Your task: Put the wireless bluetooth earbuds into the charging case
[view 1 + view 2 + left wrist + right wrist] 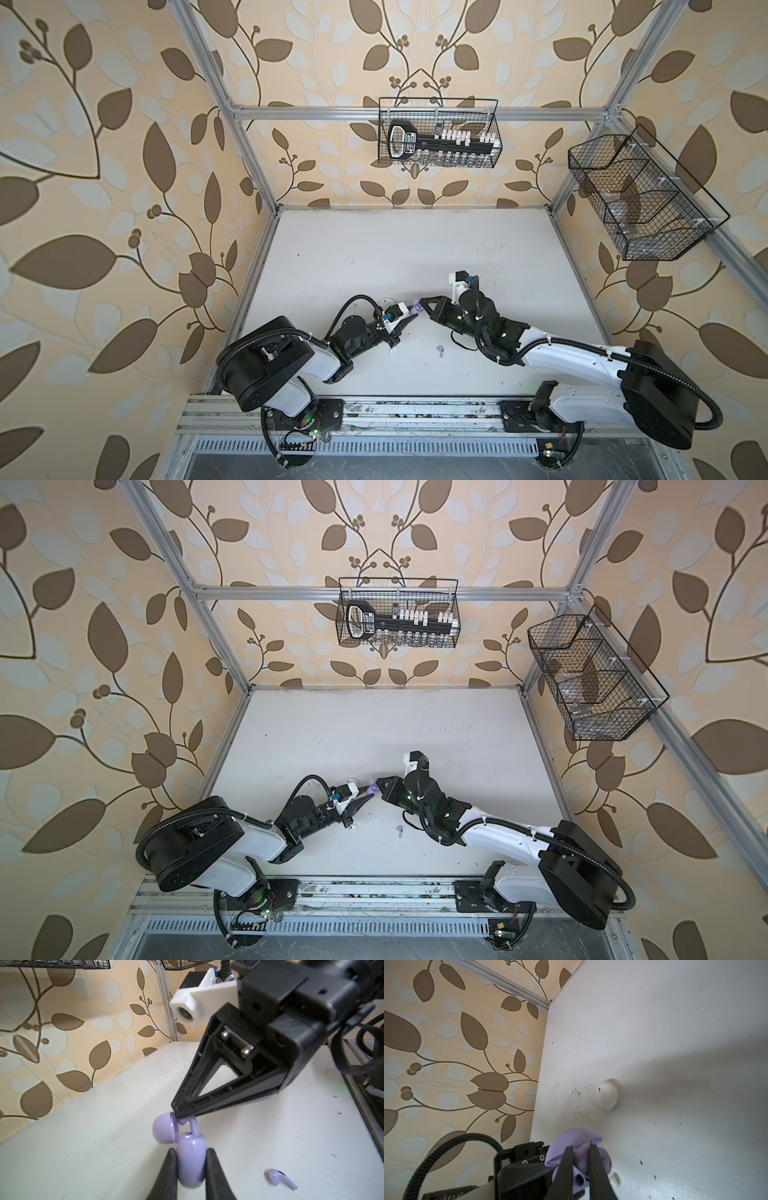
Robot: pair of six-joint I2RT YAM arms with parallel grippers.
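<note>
Lavender charging case (191,1165): clamped across its body by the left gripper (190,1150) and held above the table (374,249). Lid (164,1130) is swung open to one side.

Lavender earbud (194,1126): pinched at its head by the tips of the right gripper (178,1111), whose jaws are pressed together on it. The stem points down, its end at the case's open mouth. Whether it is seated in a slot cannot be told.

Second lavender earbud (440,351): lying loose on the table, near both grippers and touched by neither.

White earbud (350,829): seen on the table just beside the left arm's wrist.

White case (606,1096): closed, resting on the table beyond the grippers. Its contents are not visible.

Wire basket on the back rail (438,133): a black-and-white tool and a row of small vials are held inside.

Side wire basket (640,199): divided into compartments; only faint clear items can be made out.
</note>
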